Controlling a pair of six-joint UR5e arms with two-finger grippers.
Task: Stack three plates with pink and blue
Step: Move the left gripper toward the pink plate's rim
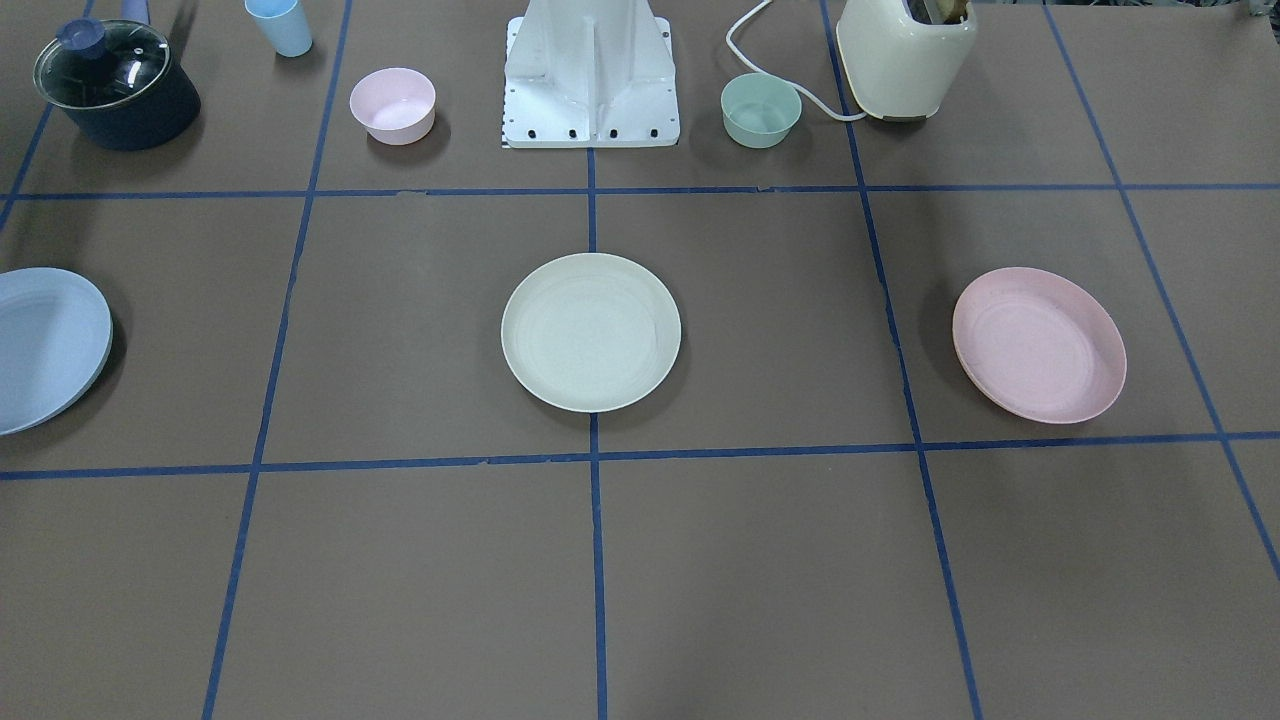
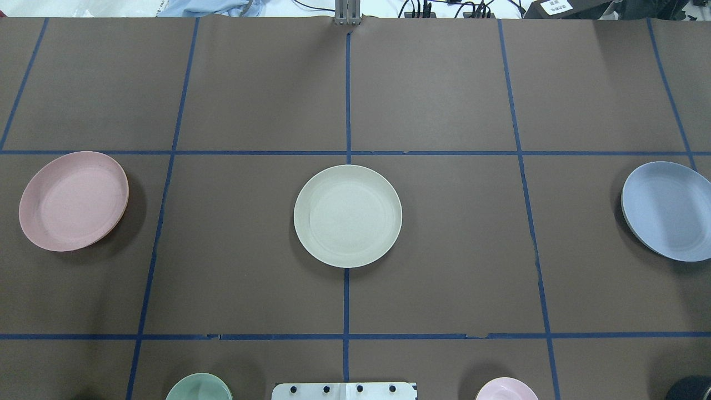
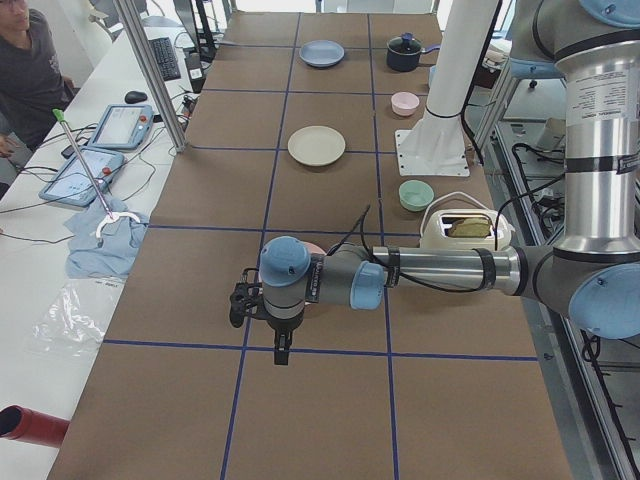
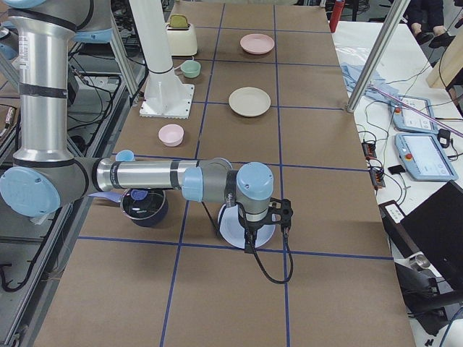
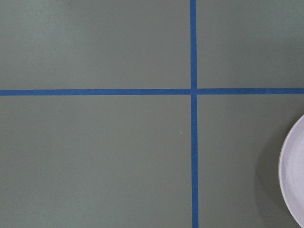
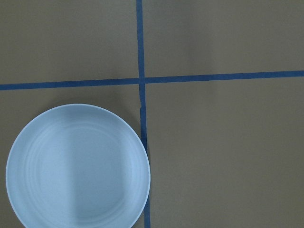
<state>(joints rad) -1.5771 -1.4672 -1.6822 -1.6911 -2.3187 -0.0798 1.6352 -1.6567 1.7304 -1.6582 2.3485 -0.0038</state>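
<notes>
Three plates lie apart in a row across the table. The cream-white plate [image 1: 590, 332] [image 2: 348, 215] is in the middle. The pale pink plate [image 1: 1038, 345] [image 2: 73, 201] is on my left side. The pale blue plate [image 1: 45, 345] [image 2: 669, 211] is on my right side. My left gripper [image 3: 240, 300] hovers near the pink plate, whose rim [image 5: 294, 175] shows in the left wrist view. My right gripper [image 4: 282, 213] hovers over the blue plate [image 6: 76, 166]. Both grippers show only in the side views, so I cannot tell whether they are open or shut.
By the robot base [image 1: 590, 80] stand a small pink bowl [image 1: 392, 105], a mint-green bowl [image 1: 761, 110], a cream toaster [image 1: 905, 55], a blue cup [image 1: 280, 25] and a dark lidded pot [image 1: 115, 85]. An operator [image 3: 30, 70] sits beside the table.
</notes>
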